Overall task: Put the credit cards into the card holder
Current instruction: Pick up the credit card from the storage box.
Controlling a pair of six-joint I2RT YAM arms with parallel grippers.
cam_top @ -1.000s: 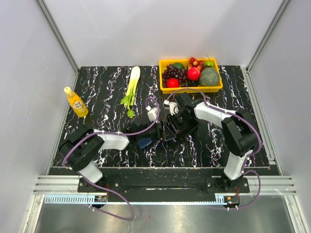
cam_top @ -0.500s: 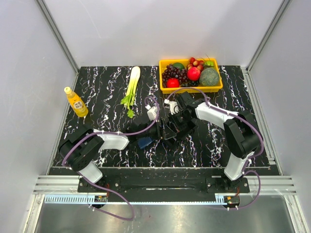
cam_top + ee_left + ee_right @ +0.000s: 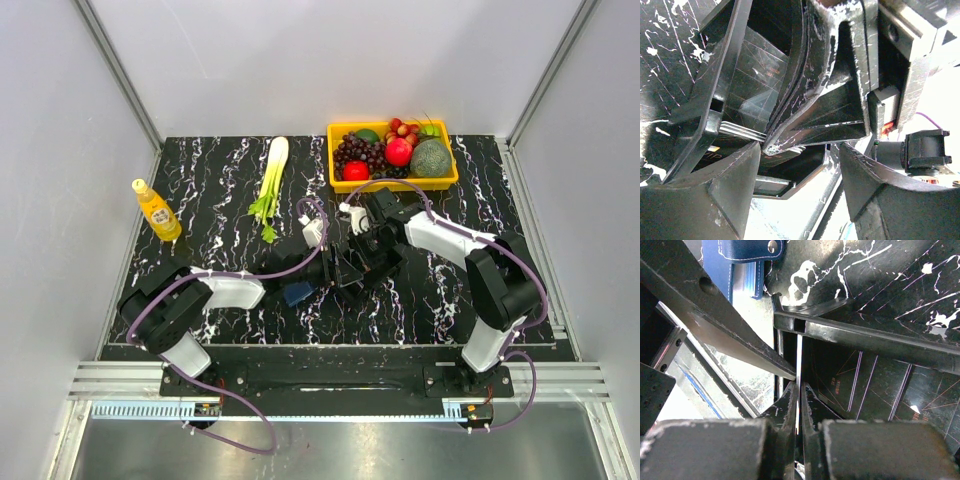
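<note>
My right gripper (image 3: 799,387) is shut on a thin credit card (image 3: 799,357), held edge-on at the corner of a black open tray (image 3: 865,335) with more cards (image 3: 875,385) inside. The navy card holder (image 3: 740,257) lies just beyond, its paler inside showing; in the top view it (image 3: 297,294) sits under the left wrist. My left gripper (image 3: 800,150) is open, its jaws wide apart beside the tray (image 3: 695,125), with the right gripper's fingers (image 3: 815,100) just ahead of them. In the top view both grippers, left (image 3: 325,272) and right (image 3: 352,268), meet mid-table.
A yellow basket (image 3: 445,178) of fruit stands at the back right. A green stalk vegetable (image 3: 270,180) lies at the back middle. An orange juice bottle (image 3: 157,210) stands at the left edge.
The right gripper has edged slightly right. The left arm and the card holder have not visibly moved.
</note>
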